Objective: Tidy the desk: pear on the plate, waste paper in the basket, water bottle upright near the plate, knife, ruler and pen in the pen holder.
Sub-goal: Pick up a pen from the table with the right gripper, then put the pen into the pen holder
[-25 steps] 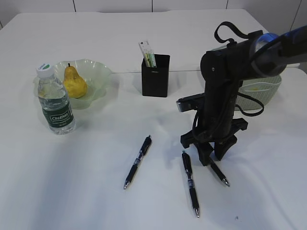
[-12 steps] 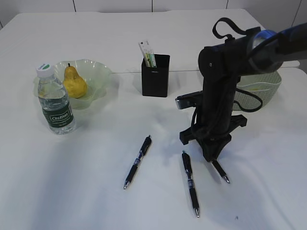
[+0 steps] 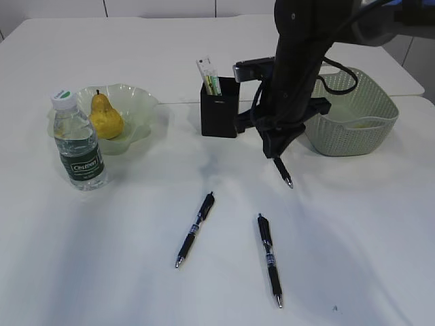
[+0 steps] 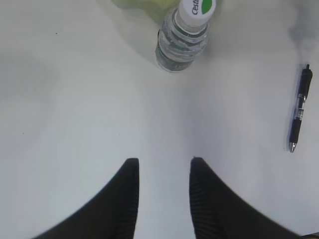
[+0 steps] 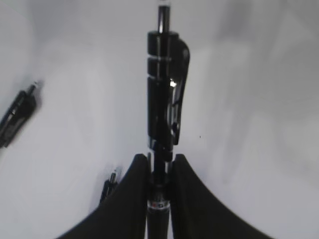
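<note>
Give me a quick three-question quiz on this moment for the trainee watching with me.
1. True or false: the pear lies on the plate.
2. How many pens lie on the table? A) one B) two C) three
3. What is the right gripper carrying?

Key: 1. True. 2. B: the left pen and the right pen. 3. A third pen, held off the table near the pen holder.
</note>
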Tool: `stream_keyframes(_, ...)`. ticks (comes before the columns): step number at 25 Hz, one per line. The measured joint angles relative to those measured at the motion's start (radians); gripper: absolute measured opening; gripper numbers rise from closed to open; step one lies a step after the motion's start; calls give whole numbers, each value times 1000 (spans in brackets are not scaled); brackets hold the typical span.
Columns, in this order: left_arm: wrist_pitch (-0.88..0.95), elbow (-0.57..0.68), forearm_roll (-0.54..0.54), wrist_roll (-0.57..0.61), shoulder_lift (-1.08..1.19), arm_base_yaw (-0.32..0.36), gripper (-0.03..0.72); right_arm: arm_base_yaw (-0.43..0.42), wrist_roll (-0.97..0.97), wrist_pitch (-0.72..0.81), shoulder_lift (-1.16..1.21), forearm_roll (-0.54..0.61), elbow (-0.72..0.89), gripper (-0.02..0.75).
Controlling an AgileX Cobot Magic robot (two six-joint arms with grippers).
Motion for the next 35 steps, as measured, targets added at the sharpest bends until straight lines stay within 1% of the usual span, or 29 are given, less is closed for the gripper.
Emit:
stream_keyframes(2, 0, 0, 0, 0, 0, 0, 237, 0, 1, -33, 0, 0, -27, 98)
stream_keyframes(6, 0, 0, 0, 0, 0, 0, 237, 0, 2, -154, 0, 0, -38, 98)
stream_keyframes(18, -2, 0, 13, 0, 0, 0, 237, 0, 5, -691, 0, -43, -38, 98)
stream_keyframes(27, -2, 0, 14, 0, 0, 0, 237, 0, 3, -1032, 56, -58, -40, 98)
stream_keyframes(32, -2, 0, 15, 0, 0, 0, 237, 0, -1, -1185, 110, -113, -40, 97)
stream_keyframes(35, -2, 0, 15, 0, 0, 0, 237, 0, -1, -1235, 134, -143, -40, 97)
